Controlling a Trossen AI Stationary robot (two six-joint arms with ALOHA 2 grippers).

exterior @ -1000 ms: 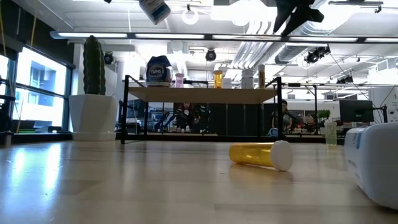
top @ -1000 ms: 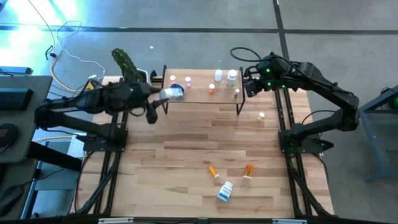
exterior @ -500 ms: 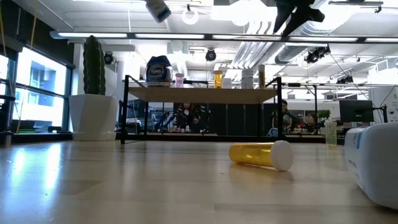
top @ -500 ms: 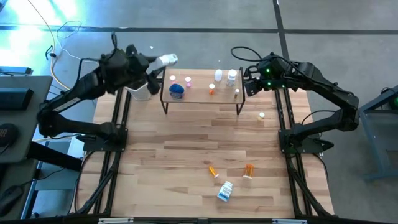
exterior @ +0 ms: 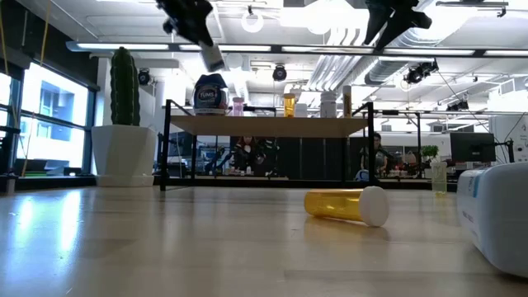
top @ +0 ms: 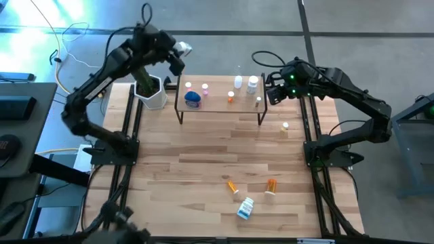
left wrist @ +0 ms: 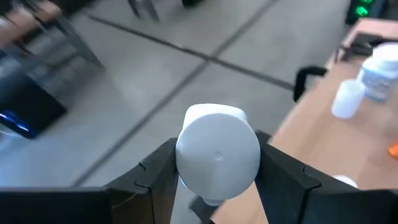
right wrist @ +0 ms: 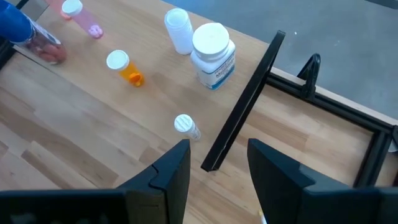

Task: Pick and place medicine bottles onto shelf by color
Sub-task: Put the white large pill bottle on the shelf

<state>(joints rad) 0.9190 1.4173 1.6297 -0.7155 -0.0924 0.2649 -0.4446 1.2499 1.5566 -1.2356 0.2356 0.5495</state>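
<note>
Swinging up and back past the cactus pot [top: 150, 95], my left jaws [top: 178, 51] clamp a white bottle [left wrist: 217, 153]; right jaws [right wrist: 214, 167] hover narrowly parted, empty, just beyond the shelf's right end. Seven bottles shelved; four remain on the bench [top: 203, 163].

arms [top: 352, 102]: matte black, jointed | right wrist: green LEDs, looped black cable | claws: dark, angular fingers

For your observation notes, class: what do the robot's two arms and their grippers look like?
Both arms are dark, near-black jointed links on black frame bases. The right arm carries green indicator lights near its wrist and a looping black cable. The left gripper and right gripper each have two broad, flat, angular black fingers.
</note>
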